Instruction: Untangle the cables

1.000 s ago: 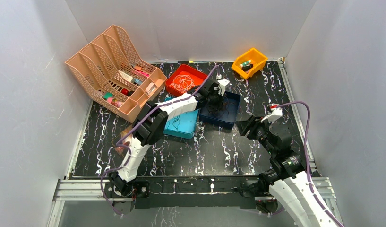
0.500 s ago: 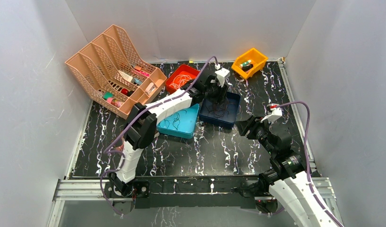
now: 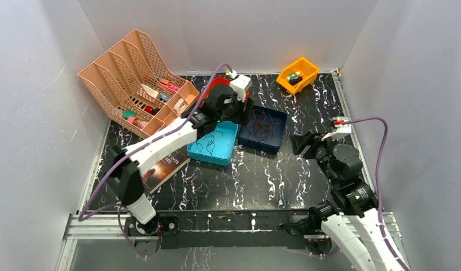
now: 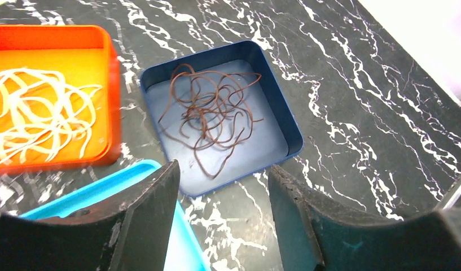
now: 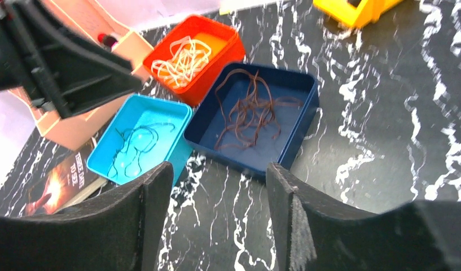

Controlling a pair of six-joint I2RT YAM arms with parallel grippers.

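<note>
Left fingers, spread and empty, hover at the navy tray's near rim, with its reddish-brown cable just ahead; right fingers, also apart, are farther.

You are looking down on a glossy black tabletop veined with white like marble, which fills the middle of the top view. Plain pale grey wall panels close it in: a back panel across the top of the frame, a left panel and a right panel. A silver aluminium rail runs along the bottom edge. The light is soft and even, with only faint shadows.
</note>
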